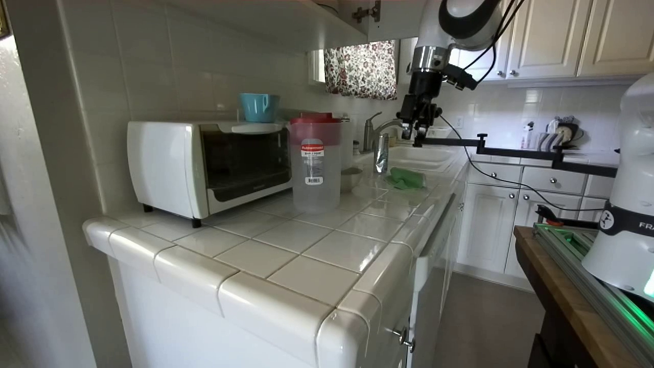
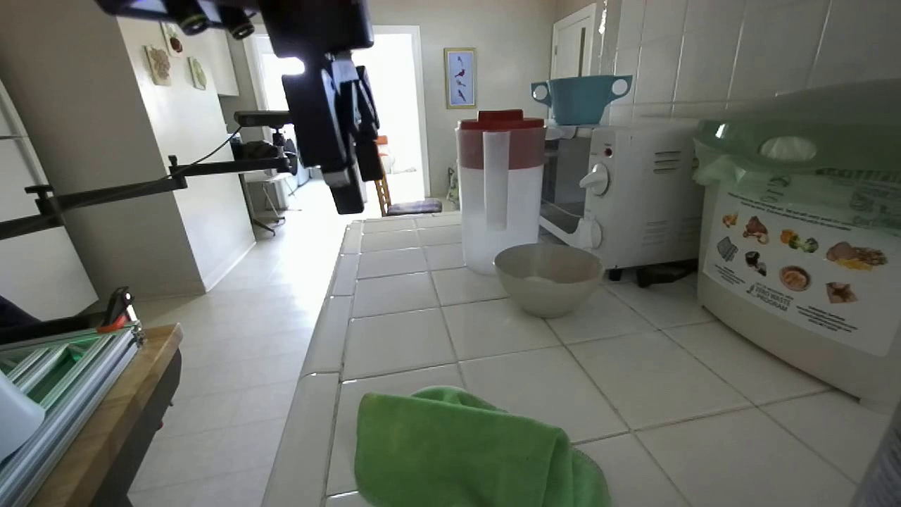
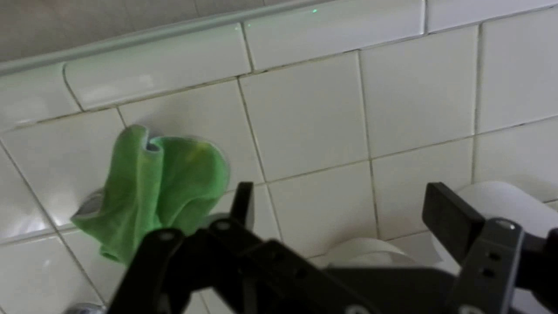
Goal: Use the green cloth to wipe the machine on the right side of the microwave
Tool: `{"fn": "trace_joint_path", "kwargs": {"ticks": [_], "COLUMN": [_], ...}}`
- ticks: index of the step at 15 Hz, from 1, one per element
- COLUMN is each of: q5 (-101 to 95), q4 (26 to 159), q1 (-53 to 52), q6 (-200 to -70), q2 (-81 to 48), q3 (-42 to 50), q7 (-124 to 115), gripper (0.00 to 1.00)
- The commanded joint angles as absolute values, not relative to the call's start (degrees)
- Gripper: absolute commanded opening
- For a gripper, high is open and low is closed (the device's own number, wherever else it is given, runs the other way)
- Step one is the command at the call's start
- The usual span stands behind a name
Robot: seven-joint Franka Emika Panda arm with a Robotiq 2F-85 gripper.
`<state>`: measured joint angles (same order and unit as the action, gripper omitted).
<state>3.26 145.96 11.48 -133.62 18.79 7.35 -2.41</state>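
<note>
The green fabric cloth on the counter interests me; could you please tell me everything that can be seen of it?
The green fabric cloth looks soft, like plush microfibre, with some greyish edging. It lies loosely crumpled, a raised fold showing in the wrist view, on the white tiled counter, near its rounded edge. The open black gripper does not touch it; only the counter visibly does.

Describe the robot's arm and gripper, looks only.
The arm is white and rounded, with black sections and a silver collar. Thin black cables run beside it. Low down, a black band bears a round logo and "FRA", cut off by the picture's edge. The gripper is black, with two blocky fingers.
</note>
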Motion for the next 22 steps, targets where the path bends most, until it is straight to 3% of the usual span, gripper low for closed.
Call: {"fn": "trace_joint_path", "kwargs": {"ticks": [1, 14, 22], "q5": [-2.15, -3.93, 1.62], "q4": [146.98, 145.42, 143.64], "q1": [14.70, 19.19, 17.37], "q6": [-138.14, -160.32, -162.81], "q2": [16.91, 0.58, -7.15], "q3": [7.23, 13.71, 15.43], "q7": [-9.44, -19.00, -17.79], "gripper": [1.00, 1.00, 1.00]}}
